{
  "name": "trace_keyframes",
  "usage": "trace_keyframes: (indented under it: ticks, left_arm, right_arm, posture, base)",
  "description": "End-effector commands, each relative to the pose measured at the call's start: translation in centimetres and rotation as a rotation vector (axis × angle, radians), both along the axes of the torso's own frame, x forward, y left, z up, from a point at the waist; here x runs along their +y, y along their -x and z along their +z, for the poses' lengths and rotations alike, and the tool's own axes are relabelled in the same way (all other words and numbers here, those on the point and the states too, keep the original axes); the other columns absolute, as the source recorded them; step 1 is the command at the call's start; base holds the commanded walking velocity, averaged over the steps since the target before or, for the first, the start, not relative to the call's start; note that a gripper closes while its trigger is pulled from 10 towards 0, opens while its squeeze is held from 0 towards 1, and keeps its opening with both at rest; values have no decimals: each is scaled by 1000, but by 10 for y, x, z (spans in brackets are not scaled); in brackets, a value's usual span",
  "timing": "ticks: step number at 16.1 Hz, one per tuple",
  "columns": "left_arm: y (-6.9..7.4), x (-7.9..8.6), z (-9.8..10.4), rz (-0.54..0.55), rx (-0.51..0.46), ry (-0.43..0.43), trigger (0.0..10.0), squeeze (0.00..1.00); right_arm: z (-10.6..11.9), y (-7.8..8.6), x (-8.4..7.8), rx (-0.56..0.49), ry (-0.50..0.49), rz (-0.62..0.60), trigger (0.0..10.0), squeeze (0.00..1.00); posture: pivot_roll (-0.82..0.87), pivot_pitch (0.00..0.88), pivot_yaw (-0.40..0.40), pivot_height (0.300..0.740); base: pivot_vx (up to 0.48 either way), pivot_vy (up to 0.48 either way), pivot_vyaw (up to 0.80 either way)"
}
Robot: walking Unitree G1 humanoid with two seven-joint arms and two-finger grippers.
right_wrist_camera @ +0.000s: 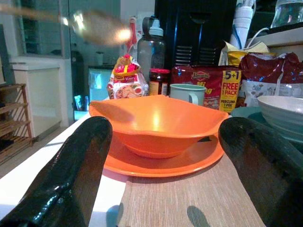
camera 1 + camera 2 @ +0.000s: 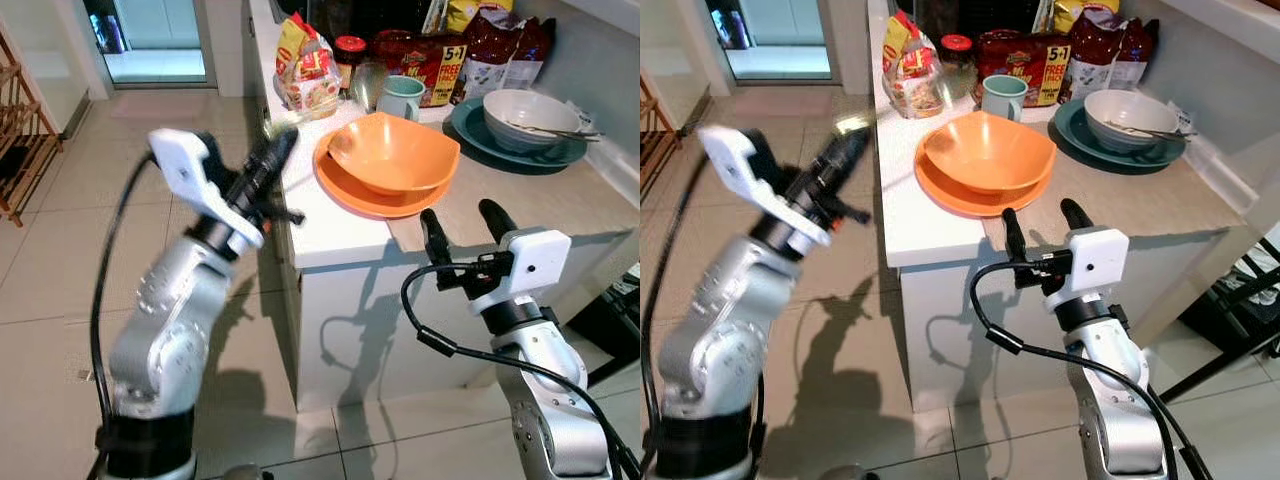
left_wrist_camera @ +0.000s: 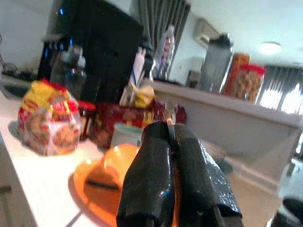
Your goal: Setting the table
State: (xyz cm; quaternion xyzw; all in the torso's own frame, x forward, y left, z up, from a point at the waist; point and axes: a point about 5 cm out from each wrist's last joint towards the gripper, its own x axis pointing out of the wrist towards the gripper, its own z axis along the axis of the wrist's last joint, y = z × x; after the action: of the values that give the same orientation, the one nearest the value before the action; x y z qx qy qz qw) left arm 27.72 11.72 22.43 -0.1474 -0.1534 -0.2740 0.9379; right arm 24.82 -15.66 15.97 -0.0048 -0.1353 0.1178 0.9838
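An orange bowl (image 2: 392,152) sits in an orange plate (image 2: 372,203) on a beige placemat (image 2: 545,200) at the counter's near edge. My right gripper (image 2: 462,217) stands open just in front of the counter edge, level with the plate and pointing at the bowl (image 1: 158,123); nothing is between its fingers (image 1: 71,175). My left gripper (image 2: 278,148) is raised at the counter's left side, shut on a thin metal utensil (image 3: 168,116). A blurred, shiny spoon bowl (image 1: 102,28) shows beyond the tips, left of the orange bowl.
A grey bowl (image 2: 525,115) holding cutlery sits in a teal plate (image 2: 470,128) at the back right. A pale green mug (image 2: 402,97), a jar (image 2: 349,55) and snack packets (image 2: 306,70) crowd the back. Tiled floor (image 2: 60,270) lies left; a wooden rack (image 2: 20,150) stands far left.
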Motion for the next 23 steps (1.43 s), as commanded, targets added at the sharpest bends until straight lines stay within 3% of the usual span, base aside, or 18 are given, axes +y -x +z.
trace_keyframes:
  ticks: [1,11,23]
  left_arm:
    - [-2,0,-5,16,10,-31,10000,0]
    - [-7,9,-17,111,51,-65,10000,0]
    - [-9,8,-19,121,47,-85,10000,0]
  right_arm:
    - [2,1,-2,-4,12,-21,10000,0]
    - [5,-3,-4,-10,77,-39,10000,0]
    - [4,-3,-5,0,46,-35,10000,0]
  posture:
    - [38,10,-36,740]
    - [31,16,-42,740]
    - [31,4,-45,740]
  base:
    - [0,-319,0]
    - [0,-349,102]
    - [0,-426,0]
